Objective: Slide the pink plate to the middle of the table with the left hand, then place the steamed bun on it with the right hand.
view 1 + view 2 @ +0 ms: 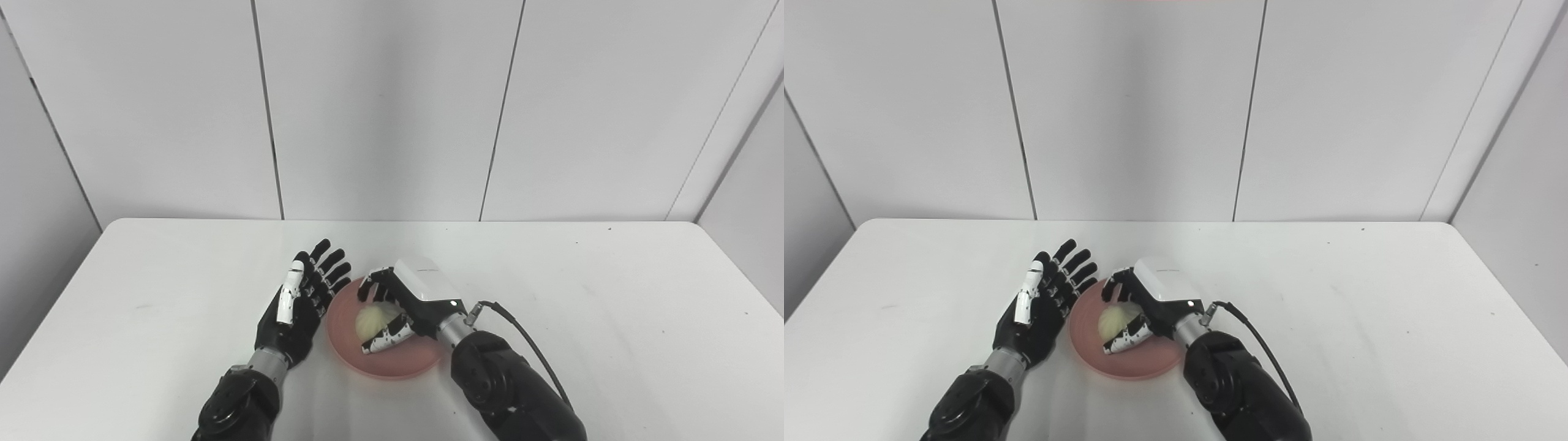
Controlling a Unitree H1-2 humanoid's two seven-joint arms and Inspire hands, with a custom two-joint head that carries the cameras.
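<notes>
Left eye view: the round, shallow pink plate (392, 361) sits near the table's middle, toward the front edge of the white rectangular table (582, 318), and carries the pale, domed steamed bun (375, 321) in its well. The right hand (401, 309), black with a white back cover, reaches in from 4 o'clock and curls its fingers and thumb around the bun, gripping it over the plate; whether the bun already rests on the plate cannot be told. The left hand (300, 306) stands at the plate's 9 o'clock, fingers spread and holding nothing, just beside the rim. Right eye view: the same layout appears, with the bun (1115, 320) inside the plate (1145, 361) and nothing else in it. The step in hand appears to be the release: it is best done by lowering until the bun bears on the plate, parting fingers and thumb evenly, then withdrawing upward so the bun neither rolls nor drags the plate.
</notes>
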